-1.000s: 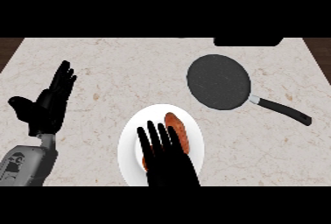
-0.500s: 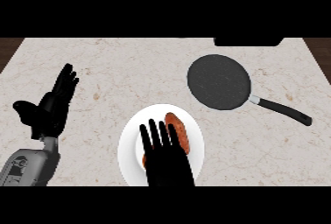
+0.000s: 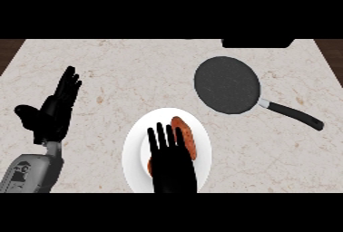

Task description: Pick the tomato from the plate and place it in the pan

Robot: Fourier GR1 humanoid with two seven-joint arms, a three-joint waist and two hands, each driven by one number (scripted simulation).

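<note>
Hovering over the white plate [image 3: 137, 136], my right hand [image 3: 171, 158] has its fingers straight and slightly spread, closed on nothing. The tomato [image 3: 186, 138] lies on the plate, partly hidden under my palm; its red-orange flesh shows just to the right of my fingers, and a sliver shows at the left edge of my palm. Whether my palm touches it I cannot tell.

I judge it light, smooth-skinned and round enough to roll or slip sideways if I press only from above. It is probably soft too, so a hard squeeze could bruise or split it. The sensible hold, as I see it, is across its widest part, thumb on one flank and fingers on the other, curling under a little so it sits cradled rather than pinched.

The pan [image 3: 226, 84] lies well beyond my fingertips and off to their right, its handle [image 3: 295, 116] pointing away to the right. My left hand [image 3: 52, 111] rests open, fingers up, far to the left of the plate.
</note>
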